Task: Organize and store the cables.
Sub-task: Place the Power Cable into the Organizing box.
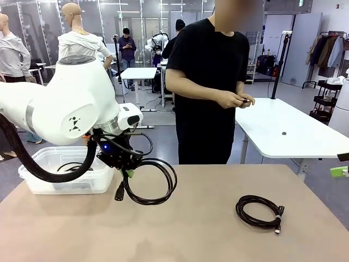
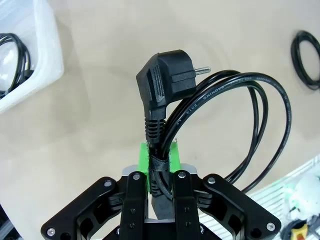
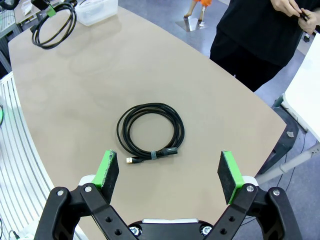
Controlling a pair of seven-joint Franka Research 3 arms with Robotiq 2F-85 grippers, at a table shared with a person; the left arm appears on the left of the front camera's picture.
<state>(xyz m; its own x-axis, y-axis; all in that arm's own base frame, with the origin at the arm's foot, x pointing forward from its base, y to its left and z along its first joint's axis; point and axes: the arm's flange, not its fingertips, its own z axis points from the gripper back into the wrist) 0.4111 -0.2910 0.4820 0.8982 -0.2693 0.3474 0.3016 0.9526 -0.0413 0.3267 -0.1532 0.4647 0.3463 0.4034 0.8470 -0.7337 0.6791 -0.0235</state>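
Tan table bears a clear bin and coiled cable.

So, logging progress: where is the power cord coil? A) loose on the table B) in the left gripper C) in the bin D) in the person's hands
B: the left gripper is shut on the power cord coil, which hangs from it.

Brightly, evenly lit from overhead; faint soft shadow under thin black coiled cable on matte beige tabletop; sharp, bowed at wrist-view edges.
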